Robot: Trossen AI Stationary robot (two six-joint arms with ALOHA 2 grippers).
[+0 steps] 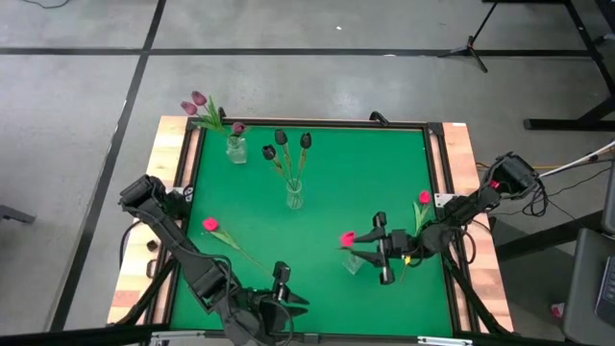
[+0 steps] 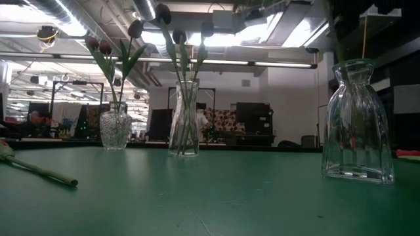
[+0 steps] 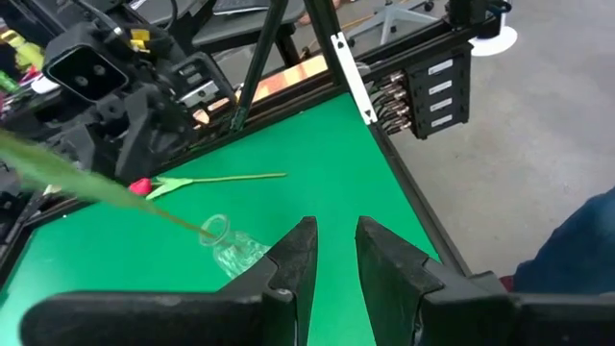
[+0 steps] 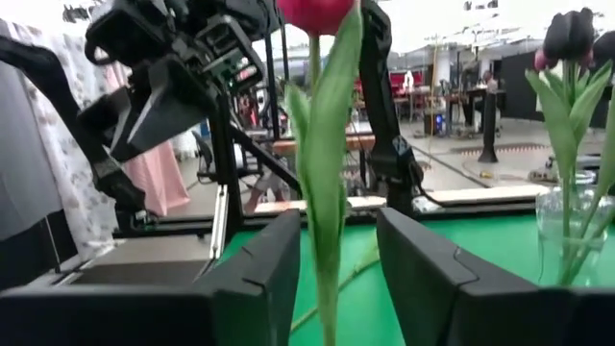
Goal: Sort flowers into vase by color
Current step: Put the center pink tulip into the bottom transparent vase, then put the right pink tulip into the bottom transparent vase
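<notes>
A pink-red tulip (image 4: 325, 192) stands upright between my right gripper's (image 4: 338, 216) open fingers, with a gap showing on each side of its stem. Its head (image 1: 348, 237) rises beside a small clear vase (image 1: 354, 261), and its stem reaches the vase's mouth (image 3: 213, 229). How deep it goes I cannot tell. Mauve tulips (image 1: 197, 104) stand in a vase (image 1: 235, 149) and dark maroon ones (image 1: 281, 144) in another vase (image 1: 294, 195). Two more pink-red tulips lie flat on the mat (image 1: 209, 224) (image 1: 423, 198). My left gripper (image 1: 281, 276) waits open at the near edge.
The green mat (image 1: 356, 163) has a raised dark frame and wooden borders (image 1: 463, 154). The tulip lying on the left stretches its stem (image 1: 245, 250) toward my left arm. The tulip lying on the right is close under my right arm (image 1: 461, 216). Open mat lies between the vases and the right border.
</notes>
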